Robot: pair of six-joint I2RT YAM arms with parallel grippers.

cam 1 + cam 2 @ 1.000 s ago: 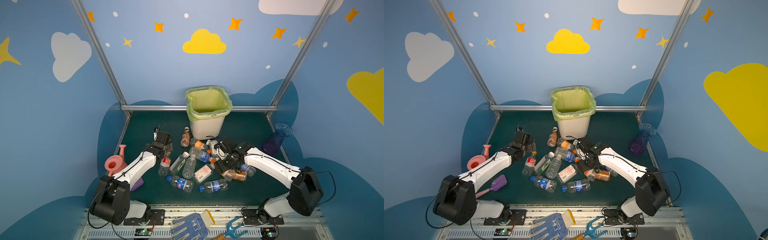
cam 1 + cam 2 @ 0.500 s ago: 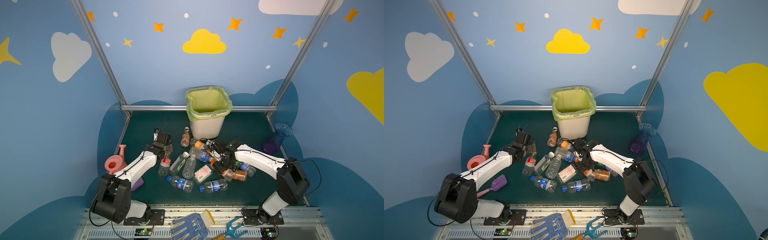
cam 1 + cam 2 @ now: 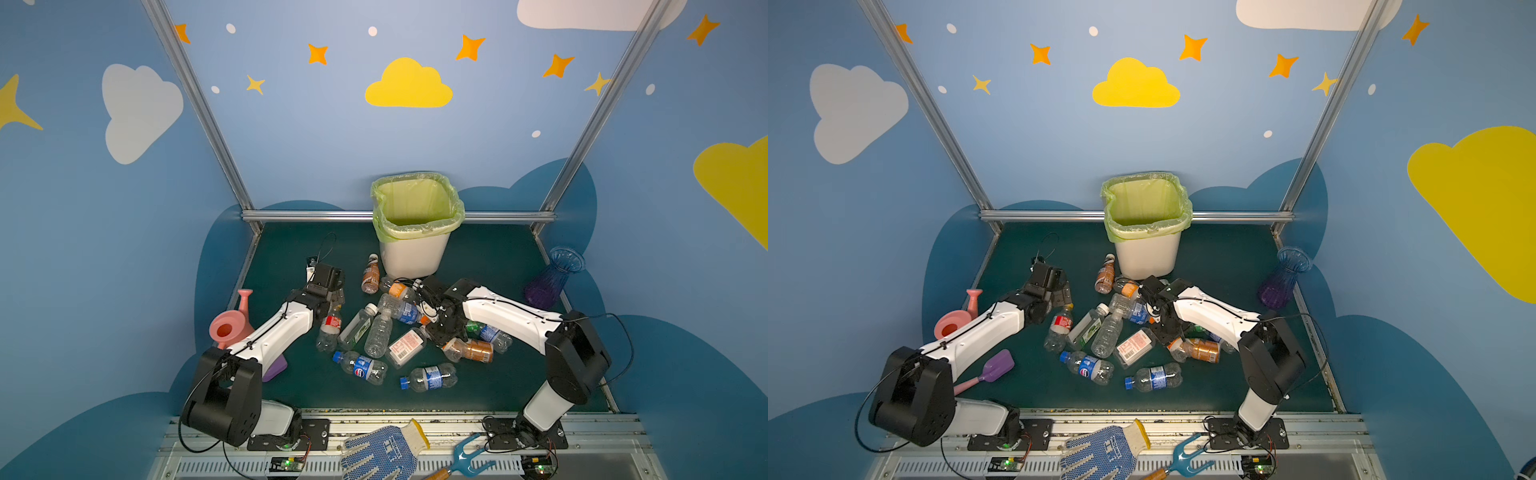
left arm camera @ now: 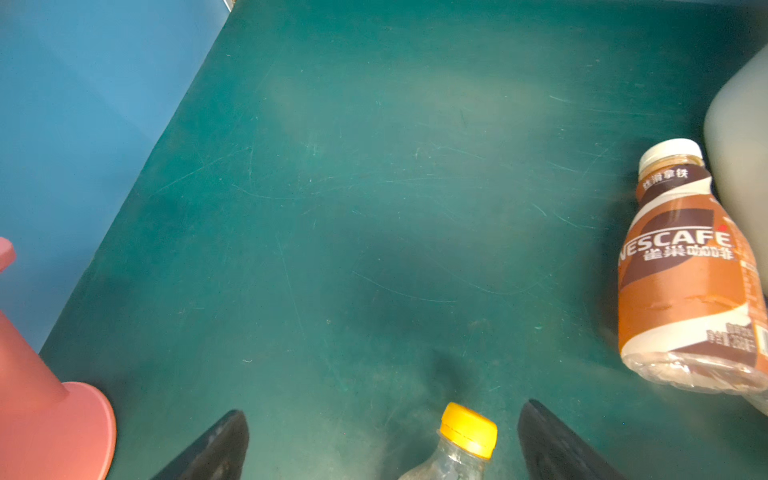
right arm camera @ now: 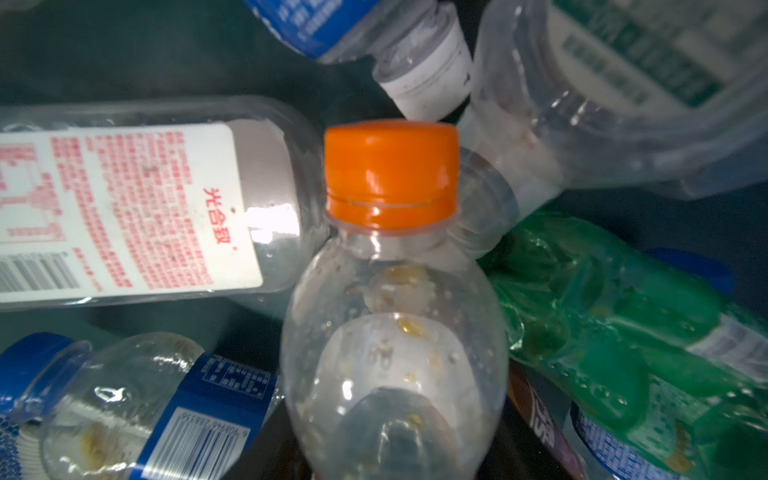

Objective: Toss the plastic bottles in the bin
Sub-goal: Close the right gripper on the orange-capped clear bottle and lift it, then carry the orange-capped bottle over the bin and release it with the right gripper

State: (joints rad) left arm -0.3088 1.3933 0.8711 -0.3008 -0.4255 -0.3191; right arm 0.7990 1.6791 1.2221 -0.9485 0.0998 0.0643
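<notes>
In both top views, one bin (image 3: 415,257) (image 3: 1148,259) stands upright at the back centre of the green mat (image 3: 478,257), mouth up. About a dozen plastic bottles (image 3: 378,332) lie on their sides just in front of it, long axes pointing every way. Some are hidden under the right arm, so the count is loose. A brown coffee bottle (image 3: 370,274) lies front to back, white cap toward the rear, just left of the bin. The left gripper (image 3: 337,296) sits at the heap's left edge. The right gripper (image 3: 440,332) is down in the heap's middle, its fingers hidden.

Left wrist view: two dark fingers (image 4: 216,449) stand wide apart, grasping nothing. Between them lies a yellow-capped bottle (image 4: 467,436), cap pointing away from the wrist, body cut off. The coffee bottle lies beside the bin's white wall, both partly cut off.

Right wrist view: at least seven bottles. An orange-capped bottle (image 5: 395,324) fills the centre, close to the camera, cap pointing away from the wrist. It hides the jaws, so I cannot tell whether they clamp it. A green bottle (image 5: 602,332) lies blurred beside it.
</notes>
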